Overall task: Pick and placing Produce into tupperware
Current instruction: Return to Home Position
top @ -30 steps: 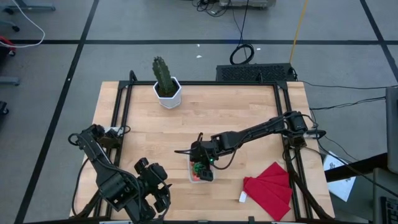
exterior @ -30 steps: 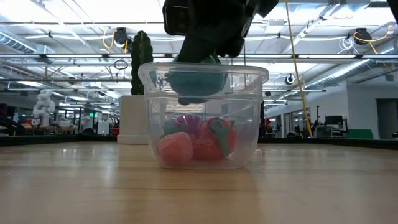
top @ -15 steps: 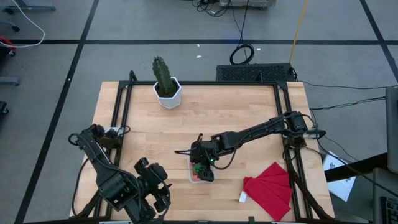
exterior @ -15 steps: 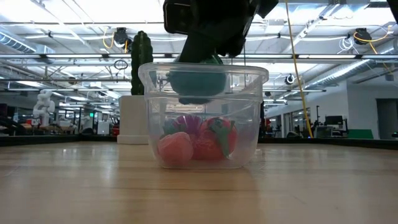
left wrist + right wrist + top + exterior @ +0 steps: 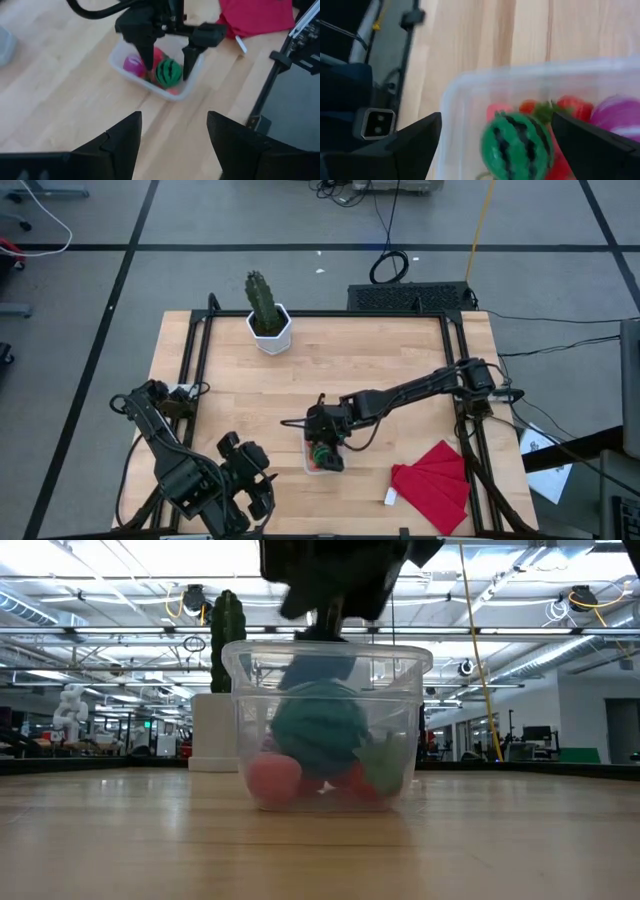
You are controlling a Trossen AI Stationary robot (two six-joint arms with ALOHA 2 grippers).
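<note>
Over tupperware, right end effector fingers apart, empty. Toy watermelon inside beside strawberry. Likely light, hard, round, rolls; grip across middle. Left end effector parked at bench front-left, fingers apart.

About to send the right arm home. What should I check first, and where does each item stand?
1. Right pincer open, not gripping the watermelon: ok.
2. Watermelon inside the tupperware: ok.
3. Tupperware upright on the table: ok.
4. Right fingertips above the tupperware's rim: cannot tell.
5. Left pincer part open, parked above the table's near side, just left of the tupperware: ok.
</note>
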